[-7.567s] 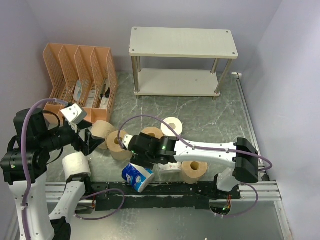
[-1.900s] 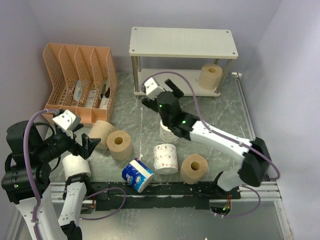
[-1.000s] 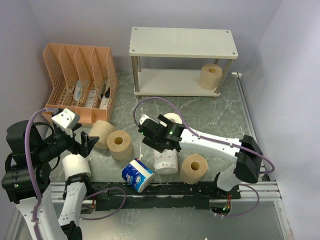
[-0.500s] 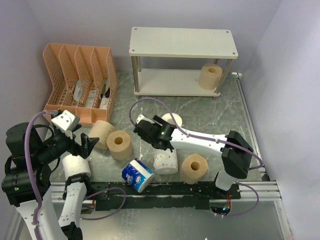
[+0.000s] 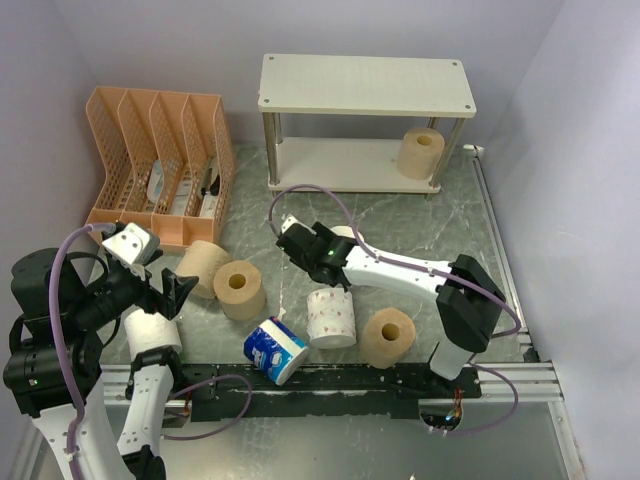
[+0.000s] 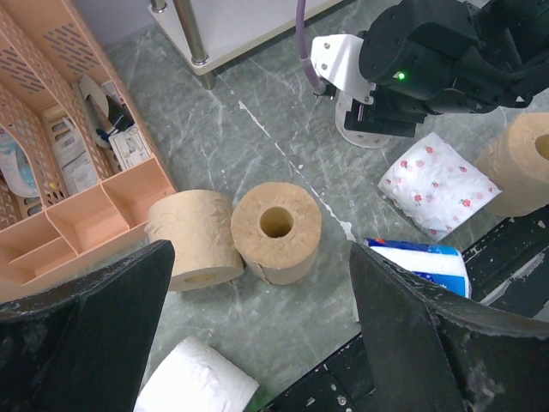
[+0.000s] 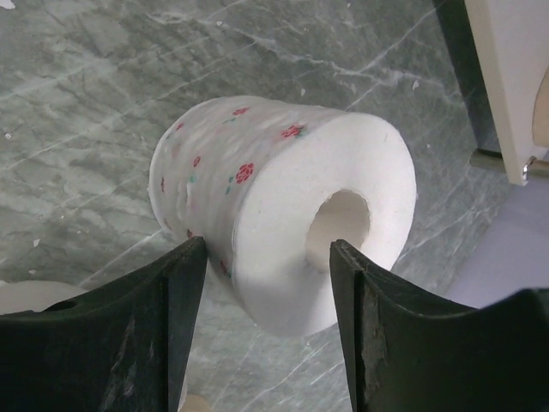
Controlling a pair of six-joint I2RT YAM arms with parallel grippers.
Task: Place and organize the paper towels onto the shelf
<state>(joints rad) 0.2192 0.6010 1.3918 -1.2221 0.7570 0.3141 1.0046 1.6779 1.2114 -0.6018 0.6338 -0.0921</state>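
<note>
Near the middle of the table (image 5: 450, 225), the right gripper (image 7: 266, 249) is spread, its fingers straddling a flower-printed paper towel roll (image 7: 257, 172). One tan roll (image 5: 421, 152) sits at the right end of the shelf's (image 5: 360, 85) lower board. The left gripper (image 6: 262, 251) hangs wide apart above two more tan rolls (image 6: 276, 230).

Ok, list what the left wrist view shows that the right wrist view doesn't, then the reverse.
Left wrist view only: the orange mesh file organizer, a plain white paper towel roll, a roll in blue-white wrapper and the black body of the right arm. Right wrist view only: the hollow core of the white flower-printed roll just beyond the open right gripper. Both: that same roll, the grey marbled tabletop and the off-white metal-legged shelf.
</note>
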